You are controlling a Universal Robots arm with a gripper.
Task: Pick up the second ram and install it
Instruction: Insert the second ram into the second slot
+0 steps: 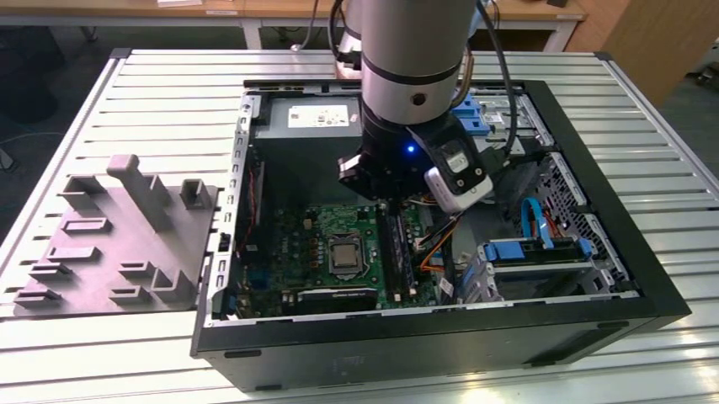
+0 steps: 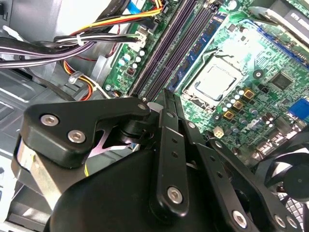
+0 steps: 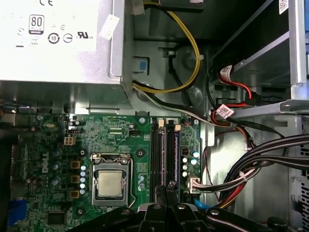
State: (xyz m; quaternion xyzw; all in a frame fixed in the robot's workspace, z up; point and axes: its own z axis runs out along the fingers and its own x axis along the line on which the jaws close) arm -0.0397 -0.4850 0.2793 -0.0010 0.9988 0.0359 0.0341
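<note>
My gripper is low inside the open computer case, over the green motherboard. In both wrist views its fingers are shut together, with the tips at one end of the long black memory slots. A long dark stick, the second ram, stands on edge in the slot in line with the fingertips. It runs away from them as thin purple-dark lines. I cannot see whether the tips touch it. Beside the slots lies the silver processor socket.
The grey power-supply box fills the case's far end. Bundles of black, yellow and red cables run beside the slots. Blue drive brackets sit at the exterior view's right. A grey moulded fixture lies on the slatted table outside the case.
</note>
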